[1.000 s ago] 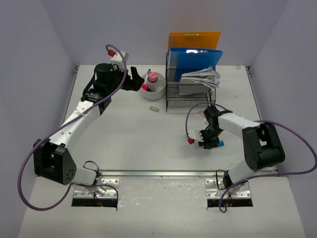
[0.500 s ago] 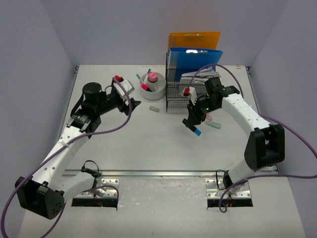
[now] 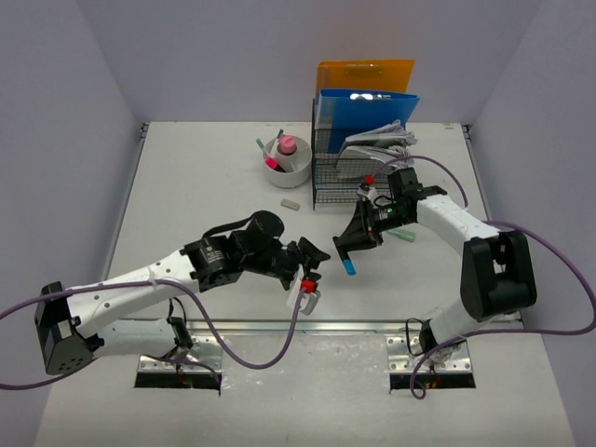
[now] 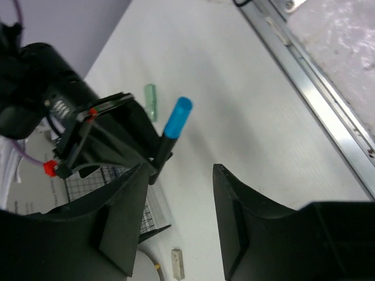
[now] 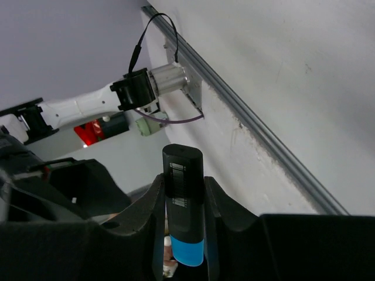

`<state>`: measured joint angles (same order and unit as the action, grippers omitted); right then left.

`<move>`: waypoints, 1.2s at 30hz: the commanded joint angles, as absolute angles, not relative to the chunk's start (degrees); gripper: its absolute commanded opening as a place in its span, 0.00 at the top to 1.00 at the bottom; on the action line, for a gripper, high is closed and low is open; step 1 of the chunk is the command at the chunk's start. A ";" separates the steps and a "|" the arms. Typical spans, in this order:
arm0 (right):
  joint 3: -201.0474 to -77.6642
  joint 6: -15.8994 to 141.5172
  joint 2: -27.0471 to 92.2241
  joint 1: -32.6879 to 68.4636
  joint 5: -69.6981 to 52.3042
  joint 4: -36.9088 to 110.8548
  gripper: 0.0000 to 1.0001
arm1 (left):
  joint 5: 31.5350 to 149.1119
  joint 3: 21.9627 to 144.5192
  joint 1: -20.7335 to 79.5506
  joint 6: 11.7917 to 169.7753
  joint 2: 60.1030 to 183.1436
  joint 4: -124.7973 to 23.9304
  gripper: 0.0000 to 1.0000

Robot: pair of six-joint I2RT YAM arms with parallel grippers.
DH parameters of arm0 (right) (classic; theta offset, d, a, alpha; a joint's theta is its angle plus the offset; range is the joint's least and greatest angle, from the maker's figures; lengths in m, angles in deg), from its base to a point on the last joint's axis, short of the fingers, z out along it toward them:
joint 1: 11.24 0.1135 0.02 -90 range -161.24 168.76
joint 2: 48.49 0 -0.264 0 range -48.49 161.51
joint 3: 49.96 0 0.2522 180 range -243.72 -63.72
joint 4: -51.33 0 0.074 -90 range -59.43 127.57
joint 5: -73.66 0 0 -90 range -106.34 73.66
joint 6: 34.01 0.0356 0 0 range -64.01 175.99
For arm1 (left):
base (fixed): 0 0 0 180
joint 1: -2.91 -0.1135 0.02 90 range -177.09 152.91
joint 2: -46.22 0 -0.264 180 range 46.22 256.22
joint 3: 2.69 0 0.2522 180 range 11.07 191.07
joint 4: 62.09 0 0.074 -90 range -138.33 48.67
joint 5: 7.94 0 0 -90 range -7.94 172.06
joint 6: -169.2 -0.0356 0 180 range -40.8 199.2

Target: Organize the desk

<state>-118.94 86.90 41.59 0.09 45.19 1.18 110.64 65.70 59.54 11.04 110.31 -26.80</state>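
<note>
The desk (image 3: 205, 196) fills my whole workspace, with its silver rail (image 3: 307, 325) running across at 6 o'clock, just ahead of my bases.

Just past the rail, near the centre, my left gripper (image 4: 179, 216) hangs with its jaws partly open and nothing between them. It points toward 2 o'clock, straight at my other hand.

There my right gripper (image 3: 352, 244) is clamped on a black marker (image 5: 183, 170). The marker's blue cap (image 3: 349, 268) sticks out toward 6 o'clock and is lifted off the surface. The two grippers are near each other but apart. I judge this to be a hand-over, or a carry toward the cup, about to happen.

Just behind my right wrist, at 2 o'clock, a pale green highlighter (image 3: 402, 238) lies loose on the white top. Toward 12 o'clock a small grey eraser (image 3: 290, 203) lies on its own.

Farther out at 12 o'clock stands the white cup (image 3: 296, 168), already holding some pink-capped items. A green pen (image 3: 261, 144) stands in it, leaning out over the rim.

To its right at 1 o'clock the wire rack (image 3: 335, 191) holds a stack of papers (image 3: 377, 144). A blue folder (image 3: 368, 110) and an orange folder (image 3: 365, 74) stand upright at its back.

So by my reckoning the papers and folders are filed and the cup is partly filled. Left to do are the marker I hold, the highlighter and the eraser.
</note>
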 commanded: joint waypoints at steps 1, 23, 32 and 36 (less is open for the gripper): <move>-117.46 101.14 39.12 -0.69 43.73 1.21 1.00 | 111.11 69.36 62.79 2.36 113.57 -21.27 0.56; -114.06 103.51 37.26 -0.52 41.85 -3.18 1.00 | 109.83 75.55 65.14 -0.86 125.60 -25.56 0.52; -113.14 105.29 36.42 0.12 41.76 -1.66 1.00 | 111.54 76.29 65.38 0.23 127.71 -27.89 0.61; -113.62 105.39 35.80 0.90 41.93 -1.01 1.00 | 111.12 76.06 65.49 1.23 128.11 -28.92 0.68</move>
